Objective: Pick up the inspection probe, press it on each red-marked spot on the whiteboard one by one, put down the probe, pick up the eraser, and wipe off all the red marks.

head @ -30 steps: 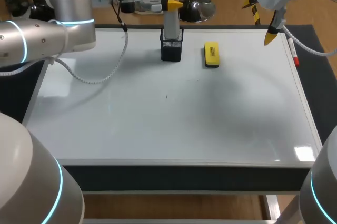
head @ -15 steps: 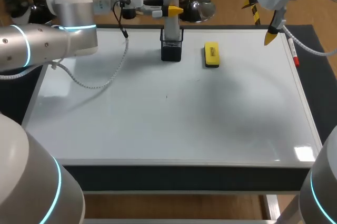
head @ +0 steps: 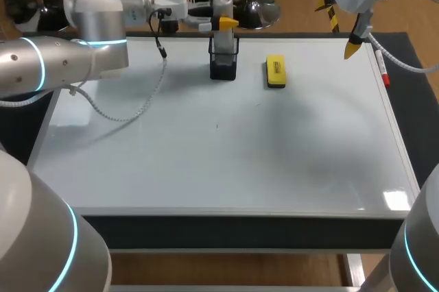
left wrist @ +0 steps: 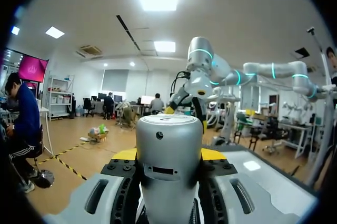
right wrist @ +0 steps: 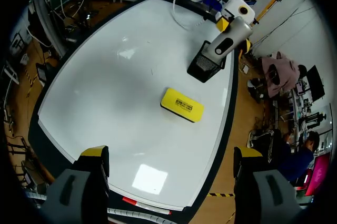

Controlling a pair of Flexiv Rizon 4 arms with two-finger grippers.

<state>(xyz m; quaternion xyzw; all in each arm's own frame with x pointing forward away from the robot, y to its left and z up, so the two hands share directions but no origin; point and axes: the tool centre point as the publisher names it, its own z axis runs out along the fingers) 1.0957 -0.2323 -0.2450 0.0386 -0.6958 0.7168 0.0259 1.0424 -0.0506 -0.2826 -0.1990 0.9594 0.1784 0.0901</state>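
Head camera overlooks whiteboard point(head: 226, 155) from behind — wrist views share the probe point(left wrist: 168, 150)

whiteboard point(head: 226, 162): we see a smooth, glossy white sheet that mirrors the ceiling lamps.
probe point(left wrist: 168, 150): we see a satin, silver-grey, metal-like shell.
holder point(head: 223, 66): we make out black wire mesh.
eraser point(head: 275, 73): we see matt yellow plastic.

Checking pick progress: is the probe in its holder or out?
In. The probe stands upright, its lower end inside the black mesh holder; left gripper at its upper part.
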